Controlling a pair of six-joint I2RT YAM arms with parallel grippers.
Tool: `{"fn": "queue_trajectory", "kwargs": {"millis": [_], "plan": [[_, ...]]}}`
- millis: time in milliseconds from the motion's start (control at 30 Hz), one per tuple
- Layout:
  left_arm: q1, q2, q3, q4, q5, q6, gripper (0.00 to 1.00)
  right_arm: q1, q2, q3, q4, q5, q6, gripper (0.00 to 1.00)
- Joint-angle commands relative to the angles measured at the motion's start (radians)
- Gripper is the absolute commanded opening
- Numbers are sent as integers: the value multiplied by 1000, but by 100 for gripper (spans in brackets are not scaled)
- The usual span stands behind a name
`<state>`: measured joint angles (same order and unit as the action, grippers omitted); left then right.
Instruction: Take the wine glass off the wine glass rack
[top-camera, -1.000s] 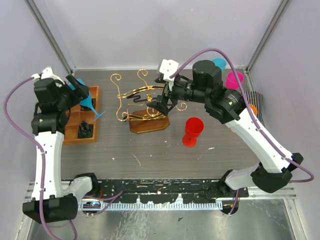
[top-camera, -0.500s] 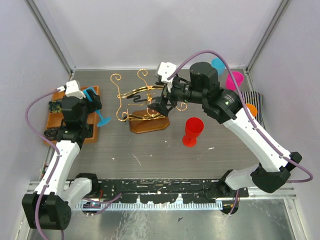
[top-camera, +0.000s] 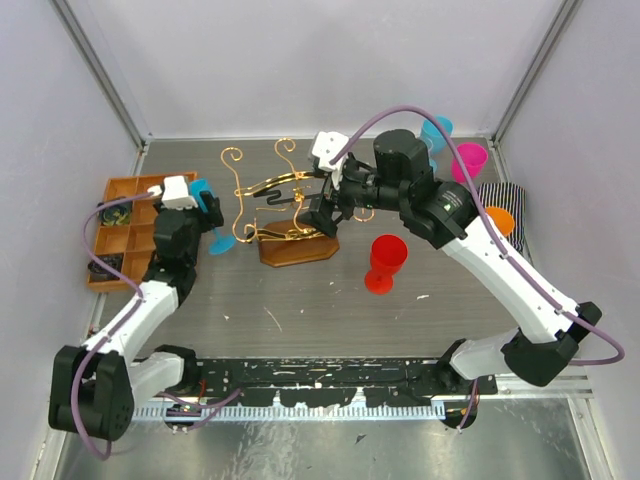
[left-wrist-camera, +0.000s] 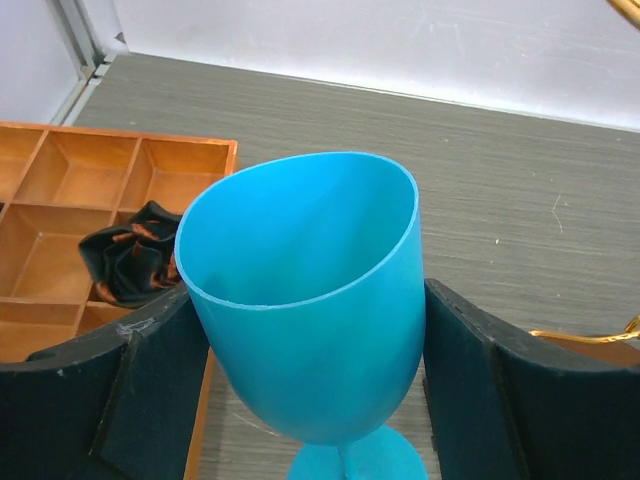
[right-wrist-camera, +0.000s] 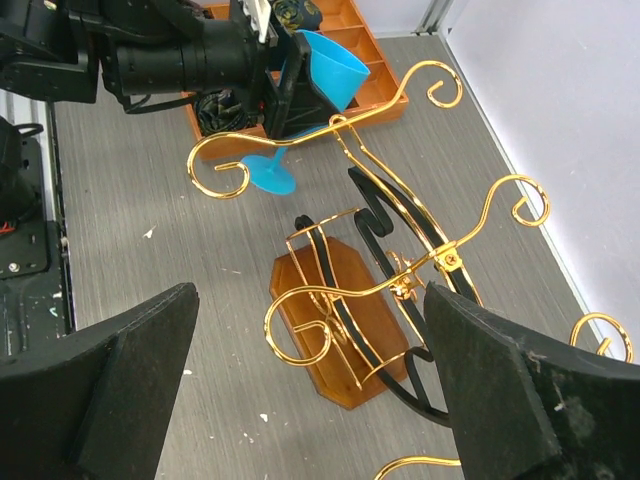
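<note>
Against the frame a second ago:
- The left arm no longer stands tall over the compartment tray (top-camera: 112, 190). It has dropped and reached right, and its forearm now slopes low across the table (top-camera: 300, 300).
- The blue wine glass (top-camera: 206, 214) has travelled with it. It was tilted above the tray and now sits clear of the tray's right edge, just beside the left scroll of the wine glass rack (top-camera: 290, 228) and hung on none of its wires.
- The right arm has barely changed; its wrist has sunk a little over the rack.

Pose now:
- The left gripper (top-camera: 201, 203) clamps the glass bowl (left-wrist-camera: 312, 290) from both sides, one finger (left-wrist-camera: 95, 395) pressed to each flank.
- The glass stands near upright, mouth up, with its foot (right-wrist-camera: 268, 172) low at the table. We cannot tell whether the foot touches.
- In the right wrist view a gold scroll (right-wrist-camera: 222, 172) crosses in front of the stem, but the glass (right-wrist-camera: 328, 72) stands behind it, free of the wire.
- The right arm arches up from its base and bends left. The right gripper (top-camera: 318, 212) hovers above the rack's right side with its jaws spread wide (right-wrist-camera: 308, 300) and nothing between them. The rack's wooden base (right-wrist-camera: 330, 330) lies below.
- A red goblet (top-camera: 385, 262) stands upright right of the rack, apart from both arms.
</note>
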<state>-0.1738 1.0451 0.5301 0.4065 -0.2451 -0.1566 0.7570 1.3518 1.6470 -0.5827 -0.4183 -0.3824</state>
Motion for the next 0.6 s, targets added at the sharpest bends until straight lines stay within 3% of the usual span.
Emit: {"fn": "queue_trajectory", "kwargs": {"millis": [0, 300, 567], "plan": [[-57, 61, -42, 191, -108, 39, 62, -4, -51, -9, 53, 15, 7, 100], [-125, 182, -142, 431, -323, 91, 66, -5, -93, -57, 60, 32, -6, 100], [-163, 325, -173, 743, -504, 261, 66, -7, -90, -51, 61, 31, -1, 100]]}}
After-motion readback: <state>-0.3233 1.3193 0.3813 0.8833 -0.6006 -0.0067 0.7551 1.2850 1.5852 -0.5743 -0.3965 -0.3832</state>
